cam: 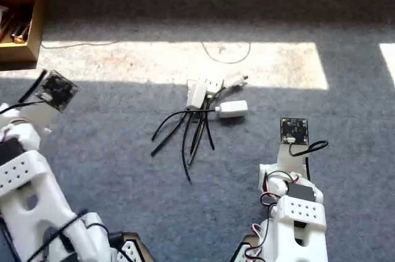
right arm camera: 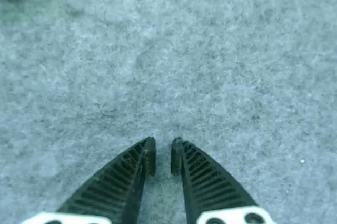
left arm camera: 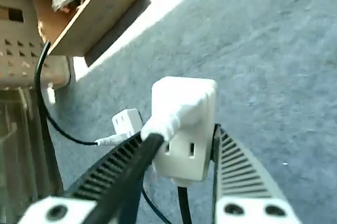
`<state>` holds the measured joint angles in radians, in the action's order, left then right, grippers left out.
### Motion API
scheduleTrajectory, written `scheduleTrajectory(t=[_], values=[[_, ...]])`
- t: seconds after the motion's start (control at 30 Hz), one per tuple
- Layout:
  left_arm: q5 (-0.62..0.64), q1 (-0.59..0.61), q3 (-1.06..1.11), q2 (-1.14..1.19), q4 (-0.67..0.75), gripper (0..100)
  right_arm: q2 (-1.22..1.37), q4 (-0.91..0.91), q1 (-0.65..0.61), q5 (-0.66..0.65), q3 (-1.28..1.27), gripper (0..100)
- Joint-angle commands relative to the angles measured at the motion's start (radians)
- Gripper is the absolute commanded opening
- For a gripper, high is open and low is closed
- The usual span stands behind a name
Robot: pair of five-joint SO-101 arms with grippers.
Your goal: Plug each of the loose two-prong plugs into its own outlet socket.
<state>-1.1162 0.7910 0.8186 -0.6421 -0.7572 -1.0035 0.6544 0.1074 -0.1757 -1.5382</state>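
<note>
I had the left gripper [left arm camera: 184, 139] clenched on a white outlet block [left arm camera: 184, 103]. One ribbed finger [left arm camera: 126, 166] pressed against one edge and the other lay against the opposite edge, with a pair of slots showing between them. A black cord [left arm camera: 181, 205] hung from beneath the block. Just behind it, on the grey carpet [left arm camera: 274, 50], lay a smaller white two-slot adapter [left arm camera: 126, 122] with a cord leading off it. Farther off stood a wooden box [left arm camera: 89, 13].

The right gripper [right arm camera: 163, 155] hung over bare carpet, its jaws all but closed. Only a thin gap showed between the tips, and they grasped nothing.

From above, the other white outlet pieces [cam: 199, 92] and a white plug [cam: 232, 109] sat about mid-carpet, at the rim of a sunlit band. Their black cords [cam: 185, 135] trailed toward the near edge, between the two arms.
</note>
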Motion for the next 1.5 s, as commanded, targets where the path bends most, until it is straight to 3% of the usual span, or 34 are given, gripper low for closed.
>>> scheduleTrajectory(t=[0.0,0.17,0.37,0.53,0.67,0.73,1.03,1.23,1.47], values=[[0.000,0.136,-0.180,0.251,0.127,0,-0.012,-0.018,0.008,0.006,0.004,6.2],[0.063,0.226,-0.593,0.696,0.112,0,-0.012,-0.018,0.007,0.006,0.004,6.2],[0.075,0.223,-1.046,1.101,-0.133,0,-0.012,-0.018,0.005,0.006,0.004,6.2],[0.103,0.222,-1.296,1.293,-0.256,5,-0.012,-0.018,0.005,0.006,0.004,6.2],[0.103,0.226,-1.399,1.343,-0.361,27,-0.012,-0.018,0.005,0.006,0.004,6.2],[0.098,0.220,-1.426,1.345,-0.425,31,-0.012,-0.018,0.005,0.006,0.004,6.2],[0.118,0.147,-1.592,1.345,-0.730,28,-0.012,-0.018,0.005,0.006,0.004,6.2],[0.345,0.027,-1.840,1.345,-1.022,28,-0.012,-0.018,0.005,0.006,0.004,6.2],[0.535,-0.236,-1.802,1.333,-1.026,28,-0.012,-0.019,0.004,0.005,0.004,6.2]])
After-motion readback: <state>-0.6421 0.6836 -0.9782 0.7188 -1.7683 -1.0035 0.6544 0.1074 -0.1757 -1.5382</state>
